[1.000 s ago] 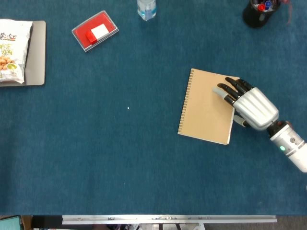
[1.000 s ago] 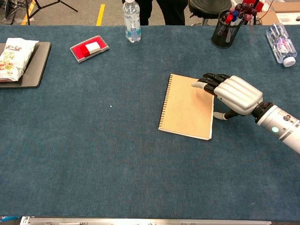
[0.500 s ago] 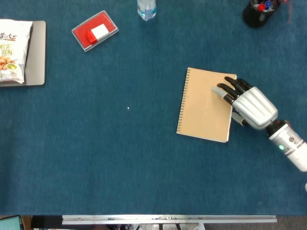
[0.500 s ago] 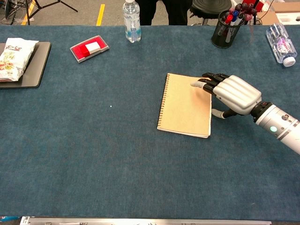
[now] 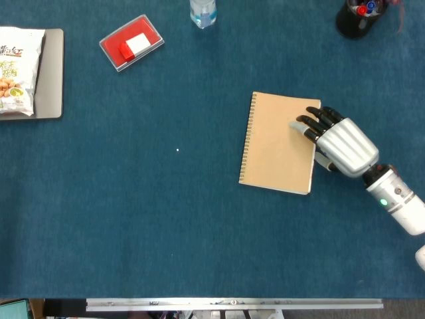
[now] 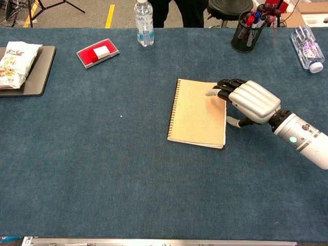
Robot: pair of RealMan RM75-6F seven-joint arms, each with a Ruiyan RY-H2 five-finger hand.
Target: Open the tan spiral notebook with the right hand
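The tan spiral notebook (image 5: 275, 143) (image 6: 197, 113) lies closed and flat on the blue table, right of centre, with its wire spine along the left edge. My right hand (image 5: 342, 146) (image 6: 251, 101) comes in from the right. Its fingertips (image 5: 307, 125) (image 6: 220, 89) rest on the cover near the upper right corner, and the thumb (image 6: 233, 122) sits beside the notebook's right edge. Whether the thumb is under the cover cannot be made out. No view shows my left hand.
A red box (image 5: 131, 42) (image 6: 98, 52) and a water bottle (image 5: 202, 12) (image 6: 144, 23) stand at the back. A pen cup (image 5: 355, 16) (image 6: 246, 28) is back right, with a lying bottle (image 6: 307, 48) beyond it. A snack bag (image 5: 13, 70) lies on a dark tray (image 5: 52, 80) far left.
The notebook has slid a little to the left and away, and my right hand has followed with its fingertips still on the cover. The cover stays closed.
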